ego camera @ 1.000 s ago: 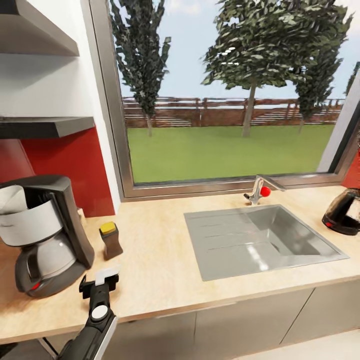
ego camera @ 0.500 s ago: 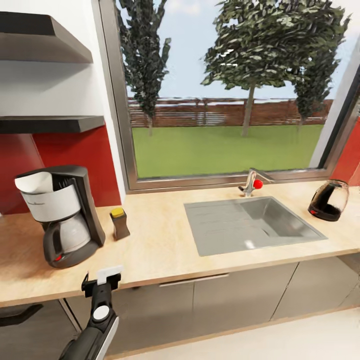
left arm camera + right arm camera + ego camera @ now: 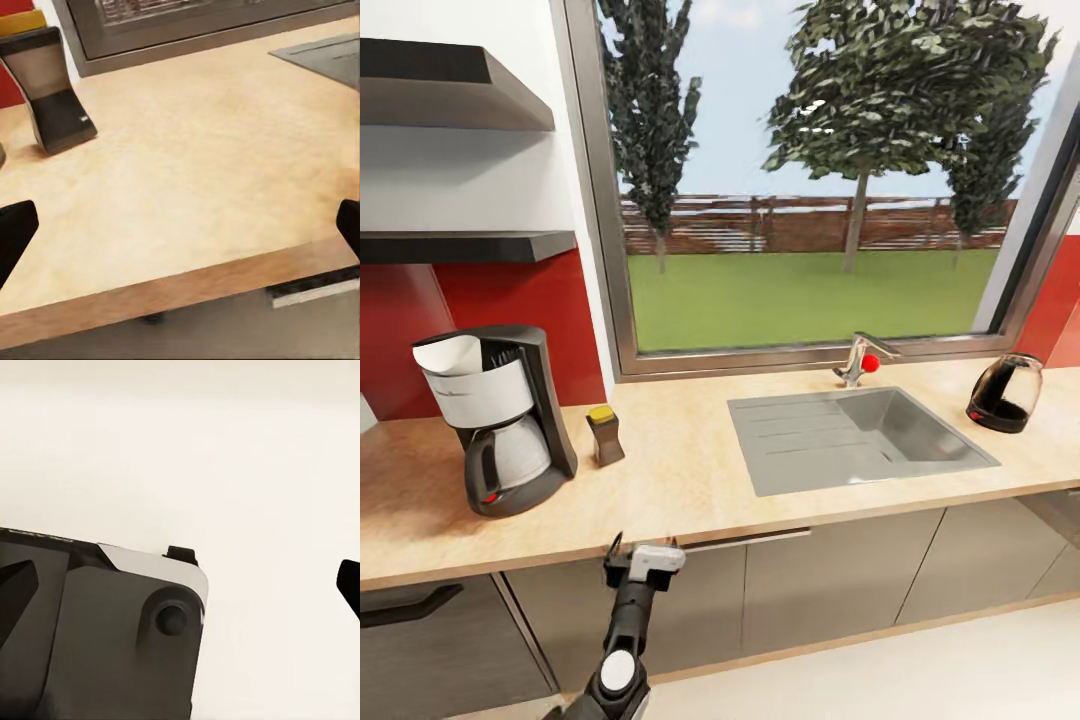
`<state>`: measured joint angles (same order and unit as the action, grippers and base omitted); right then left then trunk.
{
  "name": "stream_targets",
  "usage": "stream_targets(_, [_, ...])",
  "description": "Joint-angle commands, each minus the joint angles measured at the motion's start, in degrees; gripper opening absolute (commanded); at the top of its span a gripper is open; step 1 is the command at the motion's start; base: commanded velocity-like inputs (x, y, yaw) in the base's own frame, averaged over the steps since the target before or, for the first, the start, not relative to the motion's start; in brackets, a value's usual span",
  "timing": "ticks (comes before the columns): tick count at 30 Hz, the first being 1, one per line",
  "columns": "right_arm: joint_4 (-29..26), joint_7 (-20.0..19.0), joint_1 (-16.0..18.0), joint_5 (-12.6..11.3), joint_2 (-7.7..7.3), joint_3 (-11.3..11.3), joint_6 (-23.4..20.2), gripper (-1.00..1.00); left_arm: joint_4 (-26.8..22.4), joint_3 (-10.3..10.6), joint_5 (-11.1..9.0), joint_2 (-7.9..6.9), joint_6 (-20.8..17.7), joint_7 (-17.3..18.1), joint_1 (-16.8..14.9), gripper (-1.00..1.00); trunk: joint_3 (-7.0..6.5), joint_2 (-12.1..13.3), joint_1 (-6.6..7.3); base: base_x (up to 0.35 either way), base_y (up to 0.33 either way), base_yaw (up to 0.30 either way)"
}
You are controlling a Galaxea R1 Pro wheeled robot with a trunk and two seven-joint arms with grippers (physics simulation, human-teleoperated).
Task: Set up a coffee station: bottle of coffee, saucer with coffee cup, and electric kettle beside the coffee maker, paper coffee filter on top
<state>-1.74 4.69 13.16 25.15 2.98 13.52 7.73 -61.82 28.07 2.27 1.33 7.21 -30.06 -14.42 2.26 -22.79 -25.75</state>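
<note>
- Your left pincer (image 3: 643, 562) hangs spread and empty by the tabletop (image 3: 690, 480) edge.
- Your right pincer (image 3: 187, 592) is spread too.
- The bottle of coffee (image 3: 605, 434) stands beside the coffee maker (image 3: 500, 418), which carries the paper coffee filter (image 3: 448, 353).
- The electric kettle (image 3: 1005, 392) sits past the sink (image 3: 860, 438).

Scene evenly bright, daylight entering through the window (image 3: 810, 200) behind the sink (image 3: 860, 440). The coffee maker (image 3: 500, 420) casts a soft shadow onto the kitchen countertop (image 3: 680, 490); red backsplash (image 3: 520, 320) shows faint gloss. Head view keeps straight lines straight near its edges. Left wrist view slightly soft. Right wrist view washed out, pale.
</note>
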Motion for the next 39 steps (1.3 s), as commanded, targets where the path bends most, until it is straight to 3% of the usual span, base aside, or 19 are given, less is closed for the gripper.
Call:
stream_targets(1, [0.07,0.23,0.06,0.6,0.01,0.47,0.18,1.0,0.1,2.98,0.44,0.03,0.62,-0.49,0.38,1.0,0.13,-0.12,-0.04,-0.004,0.0,0.0])
stream_targets(5, [0.07,0.23,0.06,0.6,0.06,0.46,0.18,1.0,0.4,9.24,0.54,-0.02,1.68,-0.89,2.57,1.0,0.13,-0.12,-0.04,-0.002,0.0,0.0])
stream_targets(7, [0.11,0.23,0.05,0.62,0.06,0.45,0.18,1.0,0.48,10.52,0.46,-0.09,1.99,-0.91,4.73,1.0,0.13,-0.12,-0.04,0.0,0.0,0.0])
stream_targets(8, [0.13,0.23,0.04,0.65,0.08,0.45,0.18,1.0,0.52,11.12,0.41,-0.26,2.17,-0.78,7.63,1.0,0.13,-0.12,-0.04,0.0,0.0,0.0])
stream_targets(12, [0.22,0.23,0.03,0.68,0.09,0.45,0.18,1.0,1.12,11.74,0.24,-1.41,2.33,-0.53,14.27,1.0,0.13,-0.12,-0.04,0.0,0.0,0.0])
stream_targets(13, [0.24,0.23,0.03,0.69,0.09,0.45,0.18,1.0,4.84,11.8,-0.66,-2.34,2.32,-0.47,17.06,1.0,0.13,-0.12,-0.04,0.0,0.0,0.0])
stream_targets(19, [0.18,0.23,0.03,0.69,0.09,0.45,0.17,1.0,18.93,11.83,-5.35,-2.31,2.11,-0.48,18.56,1.0,0.13,-0.12,-0.04,0.0,0.0,0.0])
stream_targets(20, [0.17,0.23,0.03,0.69,0.09,0.45,0.17,1.0,23.93,11.79,-7.5,-2.08,1.98,-0.46,18.64,1.0,0.13,-0.12,-0.04,0.0,0.0,0.0])
stream_targets(23, [0.16,0.23,0.03,0.69,0.09,0.45,0.17,1.0,32.94,11.71,-13.29,-1.85,1.93,-0.4,18.71,1.0,0.13,-0.12,-0.04,0.0,0.0,0.0])
stream_targets(26, [0.16,0.23,0.03,0.69,0.09,0.45,0.15,1.0,40.24,11.53,-21.76,-1.89,1.88,1.08,18.72,1.0,0.13,-0.12,-0.04,0.0,0.0,-0.038])
stream_targets(28, [0.16,0.23,0.03,0.69,0.09,0.46,0.13,1.0,42.47,11.5,-24.75,-1.96,1.86,2.4,18.73,1.0,0.13,-0.12,-0.04,0.0,0.0,-0.132])
stream_targets(30, [0.16,0.18,0.03,0.69,0.09,0.46,0.11,1.0,46.43,11.45,-30.91,-2.26,1.98,6.55,18.73,1.0,0.13,-0.12,-0.04,0.0,0.0,-0.203])
stream_targets(31, [0.16,0.18,0.03,0.67,0.09,0.46,0.11,1.0,47.24,11.46,-32.42,-2.32,2.02,7.85,18.73,1.0,0.13,-0.12,-0.04,0.0,0.0,-0.226])
stream_targets(32, [0.16,0.17,0.03,0.65,0.09,0.49,0.1,1.0,48.63,11.47,-35.32,-2.46,2.12,10.67,18.73,1.0,0.13,-0.12,-0.04,0.0,0.0,-0.24])
stream_targets(34, [0.16,0.16,0.03,0.62,0.09,0.49,0.1,1.0,50.23,11.48,-39.18,-2.76,2.24,15.14,18.73,1.0,0.13,-0.12,-0.04,0.0,0.0,-0.248])
stream_targets(39, [0.11,0.15,0.03,0.59,0.08,0.53,0.09,1.0,52.58,11.48,-44.6,-3.52,2.91,23.16,18.73,1.0,0.13,-0.12,-0.04,0.0,0.0,-0.259])
